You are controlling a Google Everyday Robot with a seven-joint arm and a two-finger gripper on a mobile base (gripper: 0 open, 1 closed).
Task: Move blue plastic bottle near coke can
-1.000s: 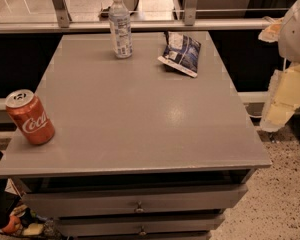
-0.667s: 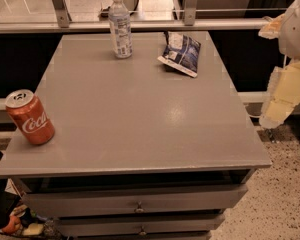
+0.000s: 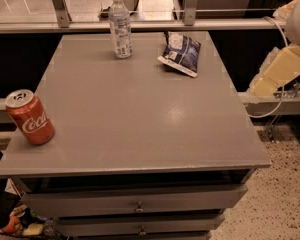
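Observation:
The blue plastic bottle (image 3: 120, 26), clear with a white cap and a white-and-blue label, stands upright at the far edge of the grey table (image 3: 140, 119), left of centre. The coke can (image 3: 29, 117), red with a silver top, stands upright at the table's near left edge. The two are far apart. White and cream arm parts (image 3: 282, 69) show off the table's right side, level with its far half. The gripper itself is in view there.
A dark blue and white snack bag (image 3: 181, 53) lies at the far right of the table, right of the bottle. A metal rail (image 3: 190, 24) runs behind the table. Drawers (image 3: 137, 204) sit under the front edge. Speckled floor is at right.
The arm parts at the right edge have risen a little. The bottle, can and bag have not moved.

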